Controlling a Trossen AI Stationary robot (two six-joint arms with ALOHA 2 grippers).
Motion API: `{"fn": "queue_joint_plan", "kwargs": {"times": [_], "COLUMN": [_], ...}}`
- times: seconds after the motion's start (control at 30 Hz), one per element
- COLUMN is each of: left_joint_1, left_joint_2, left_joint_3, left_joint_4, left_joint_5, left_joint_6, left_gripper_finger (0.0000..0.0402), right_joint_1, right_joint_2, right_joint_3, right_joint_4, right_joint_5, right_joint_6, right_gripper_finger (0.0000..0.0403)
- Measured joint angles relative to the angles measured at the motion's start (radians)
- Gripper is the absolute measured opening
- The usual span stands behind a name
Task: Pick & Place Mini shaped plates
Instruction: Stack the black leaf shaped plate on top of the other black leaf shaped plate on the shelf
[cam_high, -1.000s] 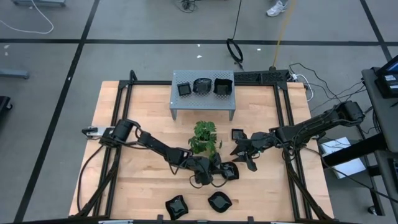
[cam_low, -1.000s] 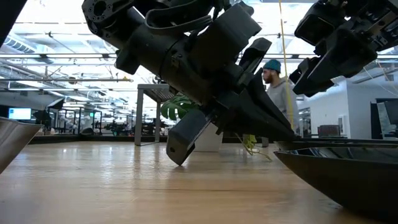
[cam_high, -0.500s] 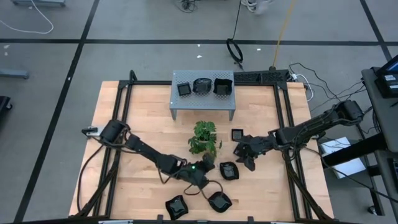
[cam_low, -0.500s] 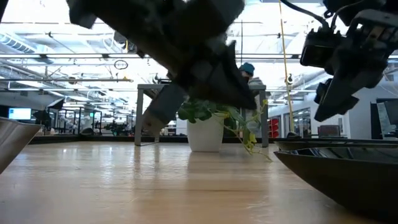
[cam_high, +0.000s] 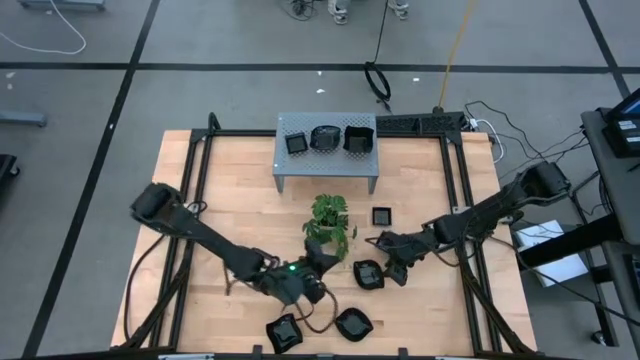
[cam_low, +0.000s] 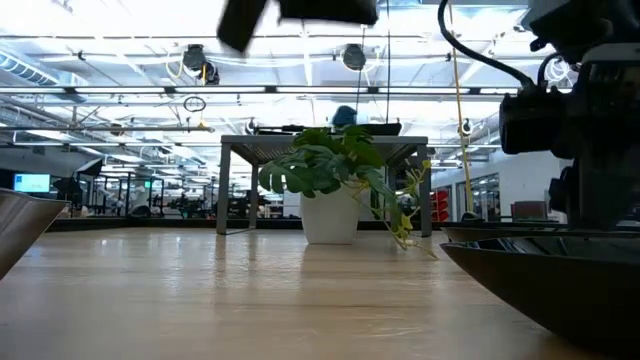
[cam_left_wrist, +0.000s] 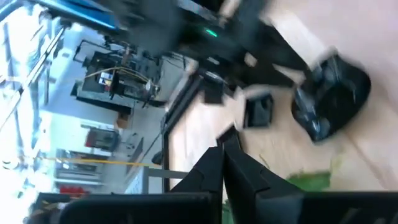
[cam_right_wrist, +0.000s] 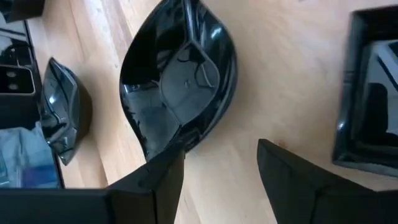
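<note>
Right gripper (cam_high: 392, 272) sits low over the wooden table (cam_high: 230, 200), just right of a wavy-edged plate (cam_high: 368, 274) lying on the boards right of the potted plant (cam_high: 329, 222). In the right wrist view its two dark fingers (cam_right_wrist: 152, 180) stand wide apart with bare wood between them; one fingertip is at the rim of the wavy-edged plate (cam_right_wrist: 180, 74), nothing gripped. A small square plate (cam_high: 381, 215) lies just beyond, nearer the shelf.

Left gripper (cam_high: 318, 262) is near the front of the table, beside the plant's lower leaves. Left wrist view: fingers (cam_left_wrist: 214, 171) pressed together, nothing between them. That view is smeared, so what lies past the fingertips is only roughly readable; a dark glossy dish (cam_left_wrist: 333, 96) shows on the wood.

Two more plates rest at the front edge: front-left plate (cam_high: 283, 331) and front-right plate (cam_high: 351, 322), close together but apart.

Grey perforated shelf (cam_high: 327, 160) at the back carries three plates in a row: shelf-left plate (cam_high: 296, 143), shelf-middle plate (cam_high: 324, 137), shelf-right plate (cam_high: 358, 138).

Low view: plant (cam_low: 335, 180) and shelf (cam_low: 322, 145) behind; a dark plate rim (cam_low: 540, 270) fills the near right.
</note>
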Motion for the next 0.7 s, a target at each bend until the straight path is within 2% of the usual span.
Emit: {"fn": "queue_joint_plan", "kwargs": {"times": [0.2,0.43,0.7], "left_joint_1": [-0.027,-0.066,-0.122], "left_joint_2": [-0.159,-0.320,-0.460], "left_joint_3": [0.000,0.001,0.001], "left_joint_4": [-0.030,-0.058,-0.066], "left_joint_5": [-0.001,-0.001,-0.001], "left_joint_6": [-0.144,-0.305,-0.369], "left_gripper_finger": [0.0036,0.0028,0.0005], "right_joint_1": [0.003,0.003,0.003], "right_joint_2": [0.069,0.133,0.159], "right_joint_3": [0.001,0.003,0.001], "right_joint_4": [0.099,0.150,0.218], "right_joint_5": [-0.017,-0.001,0.003], "right_joint_6": [-0.008,-0.041,-0.146], "right_gripper_finger": [0.0188,0.0182,0.0118]}}
